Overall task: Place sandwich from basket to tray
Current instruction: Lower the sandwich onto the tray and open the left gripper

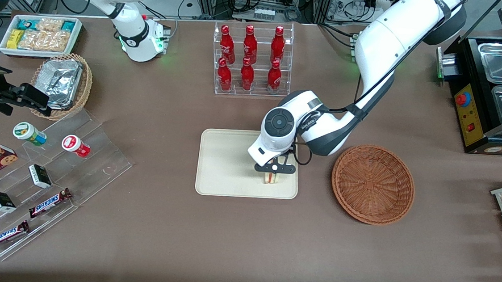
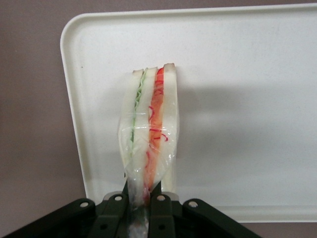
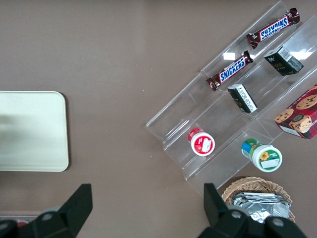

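Gripping sandwich w/ gripper over tray; no label legible.

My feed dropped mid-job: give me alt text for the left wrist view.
The gripper is shut on the wrapped sandwich, held over the cream tray, green and red-orange filling showing along its cut edge. Brown table lies beside the tray.

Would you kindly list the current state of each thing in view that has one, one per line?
Sandwich: wrapped in clear film, standing on edge over the tray, held.
Claw: over the tray's half nearest the reddish basket, shut on the sandwich.
Tray: flat on the table, nothing else on it.
Reddish basket: empty, beside the tray.
Red bottles: upright in their clear rack, capped.
Tan basket: holding foil containers.
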You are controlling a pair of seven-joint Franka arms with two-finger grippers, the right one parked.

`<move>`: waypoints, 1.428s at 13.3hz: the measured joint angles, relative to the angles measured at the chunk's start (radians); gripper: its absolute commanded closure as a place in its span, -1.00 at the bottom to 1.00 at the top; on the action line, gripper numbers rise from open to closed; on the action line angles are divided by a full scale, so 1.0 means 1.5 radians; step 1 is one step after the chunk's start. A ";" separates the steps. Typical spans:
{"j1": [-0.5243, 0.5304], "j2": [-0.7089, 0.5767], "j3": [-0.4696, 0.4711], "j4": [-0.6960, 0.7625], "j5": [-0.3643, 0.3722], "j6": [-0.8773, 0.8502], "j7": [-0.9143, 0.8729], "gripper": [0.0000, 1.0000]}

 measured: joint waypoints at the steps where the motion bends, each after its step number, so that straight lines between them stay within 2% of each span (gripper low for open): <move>1: -0.002 0.004 0.000 0.001 0.003 0.001 -0.003 1.00; 5: -0.006 0.012 0.000 0.009 0.004 0.003 -0.020 1.00; 6: -0.008 0.014 0.000 0.012 0.005 0.003 -0.024 0.62; 7: -0.010 0.016 0.000 0.016 0.005 0.003 -0.028 0.56; 8: -0.011 0.018 0.000 0.018 0.005 0.003 -0.029 0.40; 11: -0.012 0.022 0.000 0.019 0.009 0.003 -0.030 0.30; 12: -0.012 0.023 0.000 0.019 0.015 0.003 -0.030 -0.03; 14: -0.013 0.026 0.000 0.019 0.021 0.003 -0.030 -1.00; 19: -0.014 0.030 0.001 0.020 0.023 0.003 -0.031 -1.00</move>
